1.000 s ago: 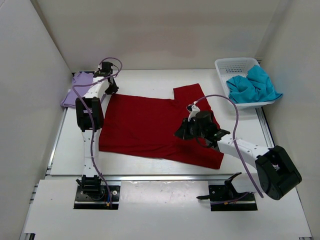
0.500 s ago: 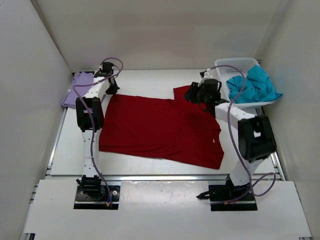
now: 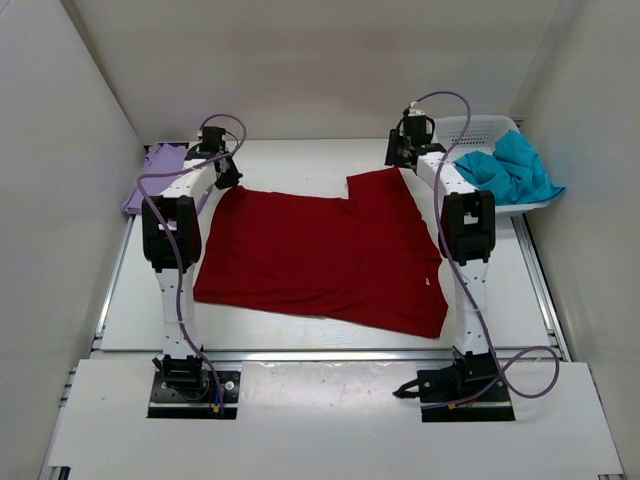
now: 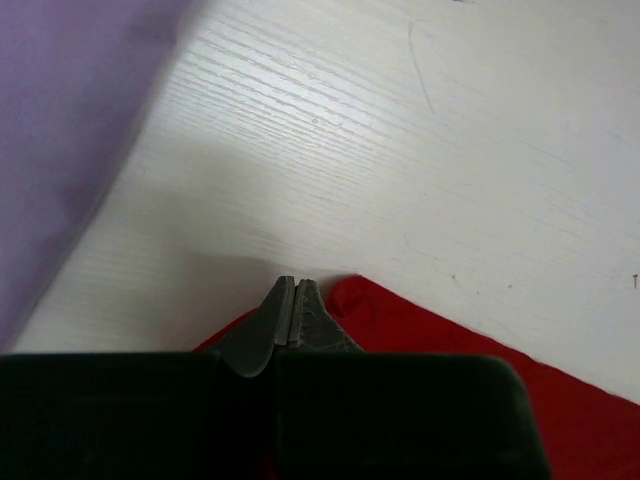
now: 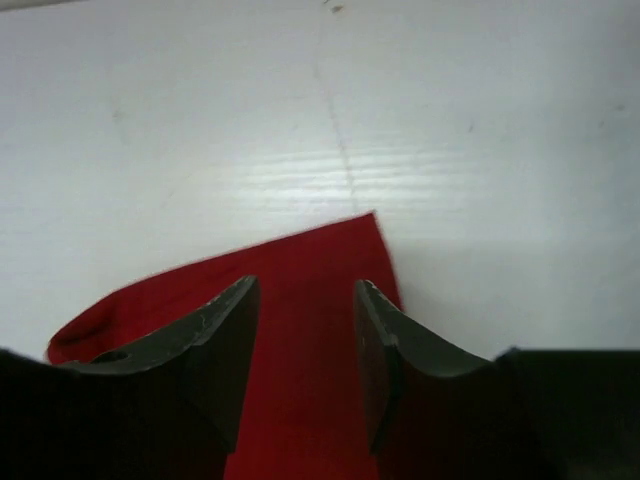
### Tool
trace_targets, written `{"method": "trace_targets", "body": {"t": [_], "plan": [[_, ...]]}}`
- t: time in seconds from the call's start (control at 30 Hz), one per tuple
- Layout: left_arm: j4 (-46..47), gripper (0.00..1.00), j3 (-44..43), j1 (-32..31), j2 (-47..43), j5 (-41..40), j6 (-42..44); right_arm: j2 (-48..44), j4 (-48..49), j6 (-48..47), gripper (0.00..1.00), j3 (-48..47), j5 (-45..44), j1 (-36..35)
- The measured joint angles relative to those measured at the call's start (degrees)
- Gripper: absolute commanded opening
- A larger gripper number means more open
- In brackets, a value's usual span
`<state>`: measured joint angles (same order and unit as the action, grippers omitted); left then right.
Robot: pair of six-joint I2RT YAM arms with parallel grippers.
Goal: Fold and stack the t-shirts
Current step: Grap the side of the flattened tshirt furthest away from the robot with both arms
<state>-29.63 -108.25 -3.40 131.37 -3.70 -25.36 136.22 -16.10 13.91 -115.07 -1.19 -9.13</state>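
The deep red t-shirt [image 3: 320, 250] lies spread flat mid-table. My left gripper [image 3: 224, 176] sits at its far left corner; in the left wrist view its jaws [image 4: 293, 282] are pressed together with red cloth [image 4: 450, 350] bunched around the tips. My right gripper [image 3: 402, 152] hovers over the shirt's far right sleeve corner, open, with red cloth [image 5: 300, 350] showing between its fingers [image 5: 225, 320]. The lavender t-shirt [image 3: 152, 175] lies at the far left edge, also in the left wrist view [image 4: 60, 120]. The teal t-shirt [image 3: 508, 170] is heaped in the basket.
A white lattice basket [image 3: 462, 128] stands at the far right corner, close to my right gripper. White walls enclose the table on three sides. Both arms stretch far along the shirt's side edges.
The right arm swung from the shirt's middle to its far right sleeve corner and opened. The left gripper closed at the far left corner, and the shirt's left edge shifted slightly.
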Motion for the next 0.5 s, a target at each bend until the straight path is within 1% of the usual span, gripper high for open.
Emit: {"method": "trace_targets", "body": {"t": [0.1, 0.13, 0.27, 0.5], "plan": [[0.3, 0.00, 0.0, -0.3, 0.0, 0.2, 0.0, 7.3, -6.6, -1.5, 0.44, -12.6, -0.7, 1.1], [0.4, 0.00, 0.0, -0.3, 0.0, 0.3, 0.0, 8.7, -7.0, -1.7, 0.45, -14.6, -0.9, 1.5], [0.8, 0.00, 0.0, -0.3, 0.0, 0.9, 0.0, 9.4, -10.8, -2.0, 0.44, -15.4, -0.2, 3.3], [1.0, 0.00, 0.1, -0.4, 0.0, 1.0, 0.0, 11.3, -12.2, -1.9, 0.41, -16.7, 2.4, 4.4]]}}
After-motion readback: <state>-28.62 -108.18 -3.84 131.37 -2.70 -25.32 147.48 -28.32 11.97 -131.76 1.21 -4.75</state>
